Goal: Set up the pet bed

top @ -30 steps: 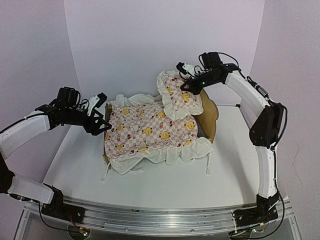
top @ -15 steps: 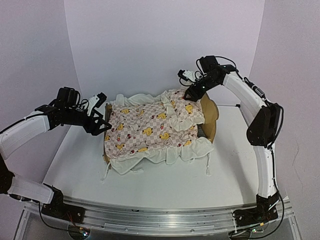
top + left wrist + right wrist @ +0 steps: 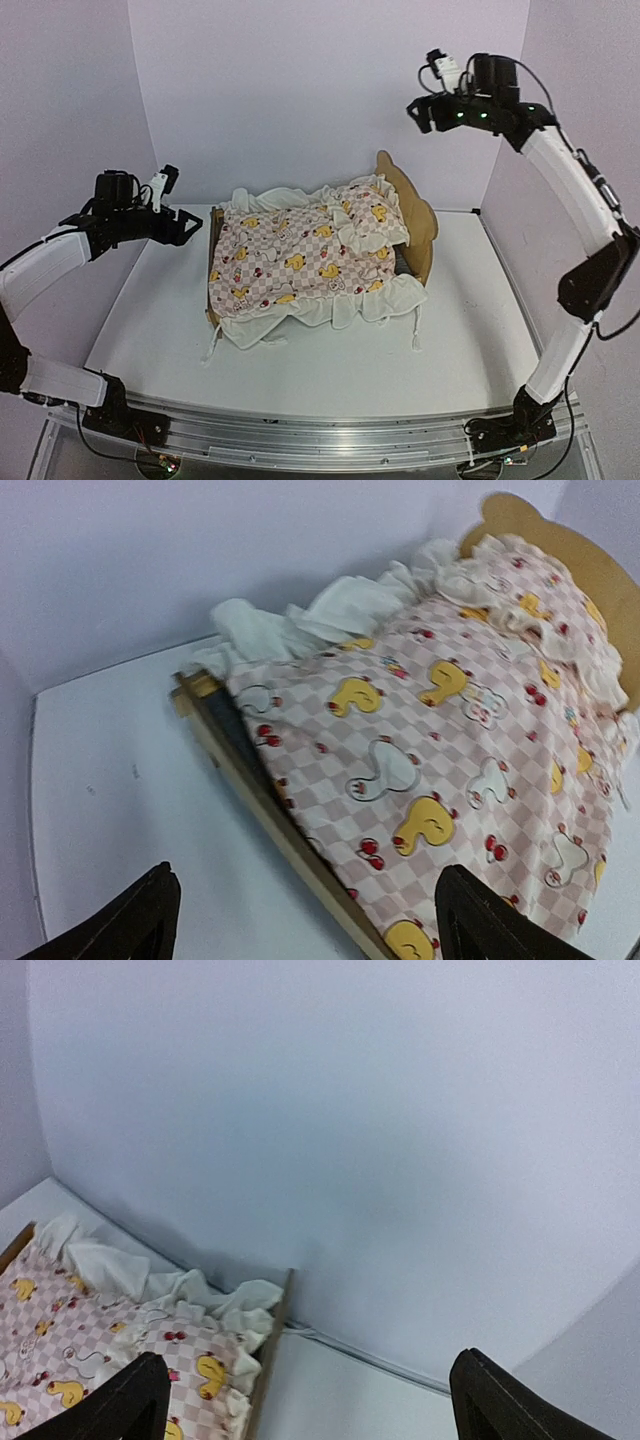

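The light-wood pet bed (image 3: 421,215) stands mid-table with its bear-ear headboard at the right. The pink checked duck quilt (image 3: 300,258) with cream ruffle covers it and spills over the near side. In the left wrist view the bed's foot rail (image 3: 262,802) and the quilt (image 3: 450,750) lie below my fingers. My left gripper (image 3: 190,226) is open and empty, raised just left of the bed's foot end. My right gripper (image 3: 422,110) is open and empty, high above the headboard. The right wrist view shows the quilt (image 3: 100,1360) and the headboard edge (image 3: 270,1350). The pillow is not clearly distinguishable.
White walls close the table at the back and both sides. A thin cable (image 3: 370,1358) runs along the foot of the back wall. The metal rail (image 3: 320,440) with both arm bases lies at the near edge.
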You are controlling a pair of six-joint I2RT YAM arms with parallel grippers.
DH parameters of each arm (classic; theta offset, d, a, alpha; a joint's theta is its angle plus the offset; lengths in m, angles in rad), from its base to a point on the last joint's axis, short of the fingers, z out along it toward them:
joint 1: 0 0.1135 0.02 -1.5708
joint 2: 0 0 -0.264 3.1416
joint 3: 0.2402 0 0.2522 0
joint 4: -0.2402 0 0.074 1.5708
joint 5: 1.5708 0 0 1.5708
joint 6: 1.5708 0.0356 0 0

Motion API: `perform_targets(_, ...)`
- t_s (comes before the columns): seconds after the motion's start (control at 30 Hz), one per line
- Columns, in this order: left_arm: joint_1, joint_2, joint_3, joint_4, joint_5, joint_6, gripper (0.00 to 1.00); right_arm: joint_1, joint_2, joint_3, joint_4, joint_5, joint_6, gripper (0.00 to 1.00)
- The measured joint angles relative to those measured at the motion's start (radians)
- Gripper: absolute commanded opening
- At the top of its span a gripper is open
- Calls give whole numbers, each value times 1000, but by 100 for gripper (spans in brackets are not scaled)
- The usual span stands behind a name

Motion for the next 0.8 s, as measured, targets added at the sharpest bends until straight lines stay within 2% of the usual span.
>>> perform_targets(0.1, 83, -33, -69, 82, -54, -101, 91, -101, -192, -198, 81, 93, 71, 98)
perform_targets(0.17, 130, -53, -127, 137, -88, -160, 96, -224, -327, -417, 135, 154, 141, 98)
perform_targets(0.23, 170, -76, -204, 208, -123, -216, 99, -332, -386, -567, 157, 190, 176, 98)
perform_targets(0.33, 214, -105, -351, 343, -187, -280, 100, -432, -483, -923, 199, 243, 220, 98)
perform_targets(0.47, 233, -128, -548, 518, -260, -317, 100, -432, -572, -1319, 195, 261, 276, 98)
perform_targets(0.57, 233, -148, -688, 644, -280, -306, 100, -423, -730, -1576, 261, 270, 333, 98)
perform_targets(0.67, 233, -169, -780, 709, -280, -271, 100, -423, -918, -1763, 328, 290, 395, 98)
perform_targets(0.8, 233, -191, -810, 735, -278, -264, 99, -423, -1100, -1978, 434, 308, 473, 98)
